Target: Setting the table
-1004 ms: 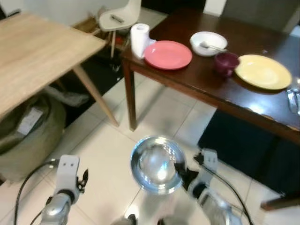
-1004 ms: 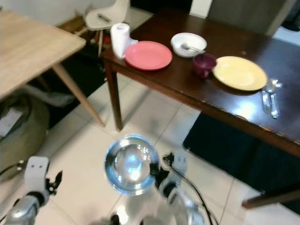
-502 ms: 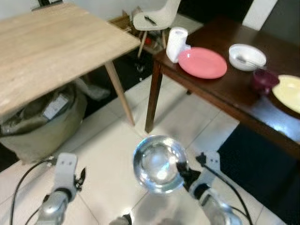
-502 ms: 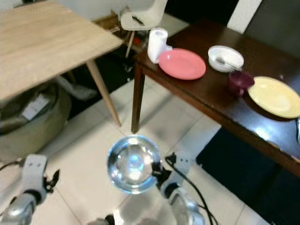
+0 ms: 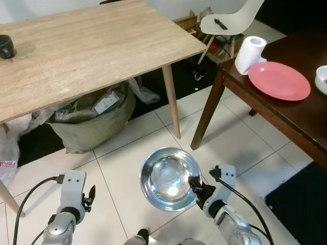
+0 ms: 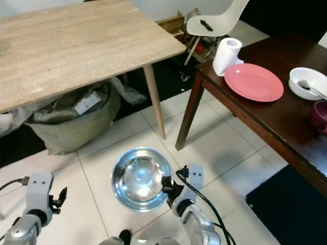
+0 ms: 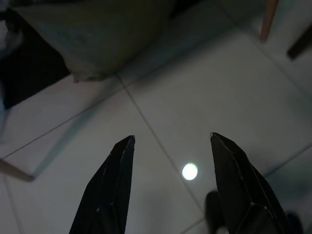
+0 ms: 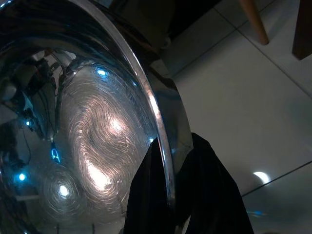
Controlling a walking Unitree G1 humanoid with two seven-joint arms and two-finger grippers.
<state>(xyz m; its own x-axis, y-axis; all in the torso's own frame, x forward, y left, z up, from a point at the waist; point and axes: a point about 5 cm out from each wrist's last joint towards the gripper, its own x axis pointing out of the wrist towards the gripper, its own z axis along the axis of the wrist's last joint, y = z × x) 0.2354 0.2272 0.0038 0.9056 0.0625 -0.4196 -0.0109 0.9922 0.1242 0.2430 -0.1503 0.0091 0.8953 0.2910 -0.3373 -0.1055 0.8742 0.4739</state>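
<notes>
My right gripper (image 5: 194, 185) is shut on the rim of a shiny steel bowl (image 5: 168, 178), holding it level above the white tiled floor in front of me. In the right wrist view the two black fingers (image 8: 204, 195) pinch the bowl's rim (image 8: 163, 161). My left gripper (image 7: 170, 146) hangs open over the floor tiles, nothing between its fingers; its arm (image 5: 69, 199) is low on the left. A dark wooden table (image 6: 265, 117) at the right carries a pink plate (image 6: 254, 82), a white bowl with a spoon (image 6: 308, 83), a maroon cup (image 6: 320, 116) and a paper towel roll (image 6: 225, 56).
A light wooden table (image 5: 87, 51) stands ahead on the left, with a small dark object (image 5: 6, 46) on its far left and a stuffed grey-green sack (image 5: 94, 120) under it. A white chair (image 5: 230, 23) stands behind the tables. A dark rug (image 5: 301, 204) lies under the dark table.
The camera has swung left: the dark table slid to the right edge and the light table now spans the view. The bowl stays held in my right gripper; the left arm is unchanged.
</notes>
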